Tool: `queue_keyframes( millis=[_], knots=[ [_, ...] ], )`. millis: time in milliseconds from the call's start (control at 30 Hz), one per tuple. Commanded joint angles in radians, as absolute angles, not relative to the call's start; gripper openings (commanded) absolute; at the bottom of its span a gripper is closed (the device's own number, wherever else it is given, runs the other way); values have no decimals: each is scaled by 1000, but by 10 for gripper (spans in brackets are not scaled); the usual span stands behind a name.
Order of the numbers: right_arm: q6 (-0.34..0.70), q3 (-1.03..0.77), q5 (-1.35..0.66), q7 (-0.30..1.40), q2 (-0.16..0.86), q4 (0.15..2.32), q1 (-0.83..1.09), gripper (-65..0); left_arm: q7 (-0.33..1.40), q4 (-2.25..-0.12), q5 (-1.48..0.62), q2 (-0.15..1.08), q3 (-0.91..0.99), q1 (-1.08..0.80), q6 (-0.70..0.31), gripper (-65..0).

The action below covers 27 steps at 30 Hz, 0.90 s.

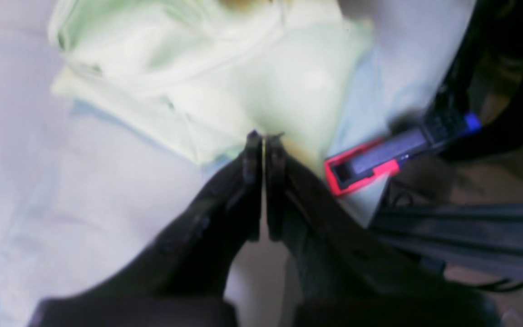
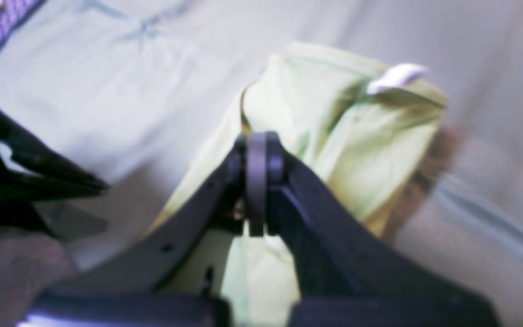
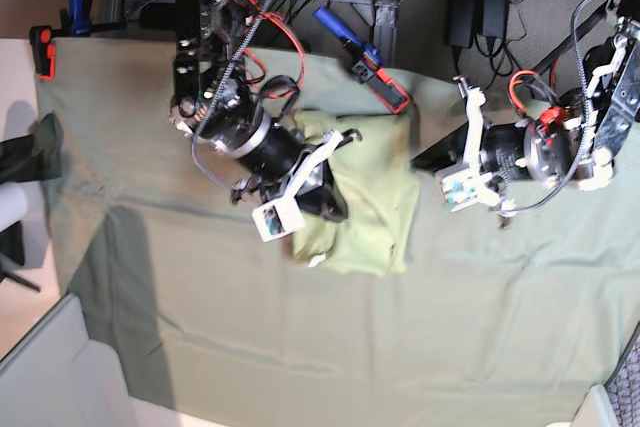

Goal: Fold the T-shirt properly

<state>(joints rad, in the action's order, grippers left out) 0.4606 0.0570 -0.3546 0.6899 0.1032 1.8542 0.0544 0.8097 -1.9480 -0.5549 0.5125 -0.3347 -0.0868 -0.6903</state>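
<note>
Both closed: right gripper (image 2: 257, 150) sits over the T-shirt (image 3: 375, 197); left gripper (image 1: 263, 138) at its edge.

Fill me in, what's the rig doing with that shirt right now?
Two arms are folding a pale yellow-green T-shirt on the grey-green tablecloth. The shirt already lies bunched into a compact bundle, its white tag sticking out. The right gripper is shut, held well above the bundle. The left gripper is shut at the shirt's edge; whether it pinches fabric is unclear. A red-and-black clamp sits at the table edge.
</note>
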Motion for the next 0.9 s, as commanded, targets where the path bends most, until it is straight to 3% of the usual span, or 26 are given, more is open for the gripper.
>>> queue_keyframes(
  millis=[0,467,700,867],
  knots=[
    [479,45,-384,681,112,1893,58,-650,795,-1978,-566,532,-300,-102,-698,-632],
    [478,-165,-440,708,289,2053,449,-650,843,-2042,-635,552,147,-455,-698,-632],
    [478,-249,-498,708,306,2043,679,-650,834,-2034,-665,551,337,-698,-698,-632],
    [477,-248,-519,709,308,1964,793,-650,834,-1902,-637,551,353,-804,-698,-632]
  ],
)
